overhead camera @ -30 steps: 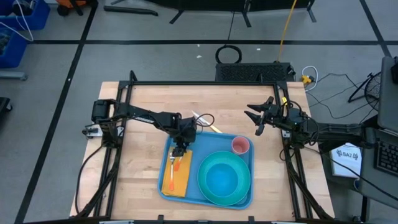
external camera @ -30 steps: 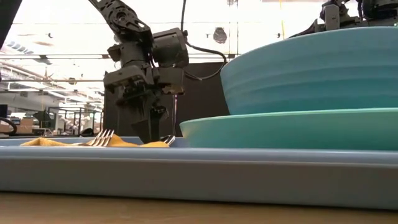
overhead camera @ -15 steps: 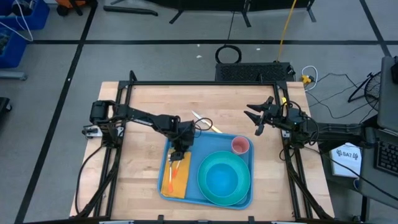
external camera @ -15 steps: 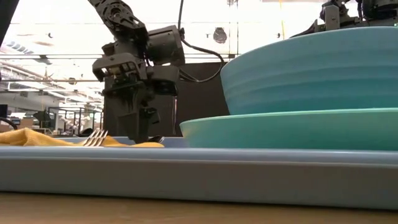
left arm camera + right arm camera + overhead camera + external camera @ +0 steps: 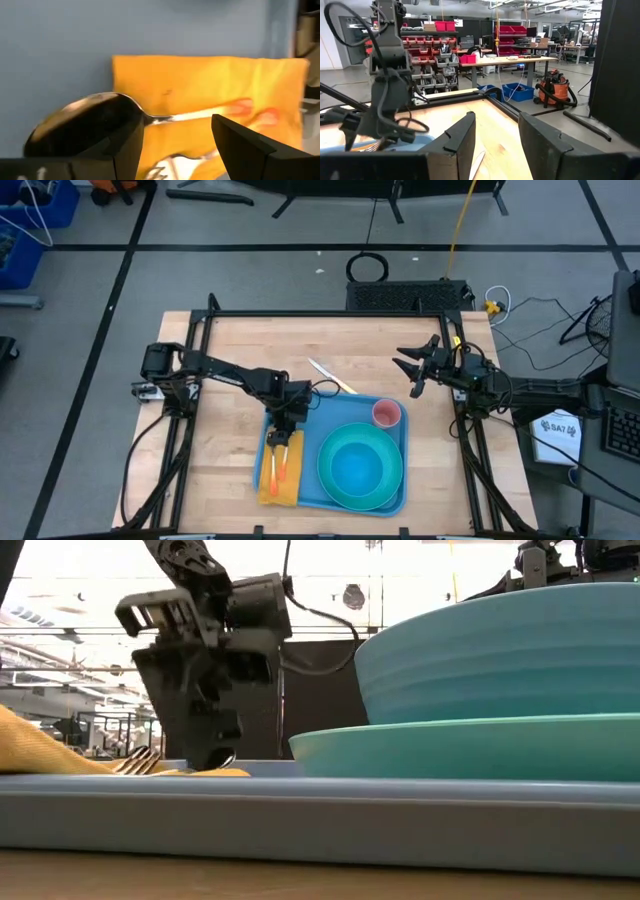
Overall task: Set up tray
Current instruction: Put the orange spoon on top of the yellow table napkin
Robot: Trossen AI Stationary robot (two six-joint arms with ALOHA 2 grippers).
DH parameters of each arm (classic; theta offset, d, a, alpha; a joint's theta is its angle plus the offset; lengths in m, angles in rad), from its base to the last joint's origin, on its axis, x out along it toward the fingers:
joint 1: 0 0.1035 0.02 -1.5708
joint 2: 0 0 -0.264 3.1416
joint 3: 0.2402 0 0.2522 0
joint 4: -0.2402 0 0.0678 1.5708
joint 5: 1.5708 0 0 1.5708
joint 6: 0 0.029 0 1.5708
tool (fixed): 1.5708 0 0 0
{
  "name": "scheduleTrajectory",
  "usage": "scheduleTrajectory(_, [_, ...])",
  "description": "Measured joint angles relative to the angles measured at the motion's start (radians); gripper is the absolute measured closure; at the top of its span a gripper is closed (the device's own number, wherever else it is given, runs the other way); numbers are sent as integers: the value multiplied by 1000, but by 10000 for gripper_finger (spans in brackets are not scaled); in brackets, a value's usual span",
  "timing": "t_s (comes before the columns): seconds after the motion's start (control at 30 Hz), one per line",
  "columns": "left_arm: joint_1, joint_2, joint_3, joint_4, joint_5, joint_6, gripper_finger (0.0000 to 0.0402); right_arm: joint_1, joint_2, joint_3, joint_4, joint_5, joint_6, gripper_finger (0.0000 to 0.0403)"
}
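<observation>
While your left hand [image 5: 284, 425] hovers partly open over the spoon [image 5: 85, 122] and napkin [image 5: 281, 472] on the tray [image 5: 395, 505] at the counter's [image 5: 230, 350] front, dragging could crumple the napkin.

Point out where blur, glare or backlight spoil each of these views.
Low view: bright room behind backlights the left hand; bowl looms close. Left wrist view: spoon and napkin look soft. High view: even light. Right wrist view: near fingers blurred.

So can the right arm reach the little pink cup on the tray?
Probably yes. The right tool waits open just beyond the tray, near the pink cup, and nothing stands between them.
</observation>
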Motion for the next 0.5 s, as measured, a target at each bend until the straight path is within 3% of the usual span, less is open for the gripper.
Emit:
scheduleTrajectory(0.27, [0,-81,2,3,-37,47,163,0,0,0,1,0,-3,261])
scheduleTrajectory(0.4, [4,-95,2,-2,-294,79,163,0,0,0,1,1,-3,261])
scheduleTrajectory(0.5, [28,-95,2,-6,-360,85,163,0,0,0,1,1,-3,261])
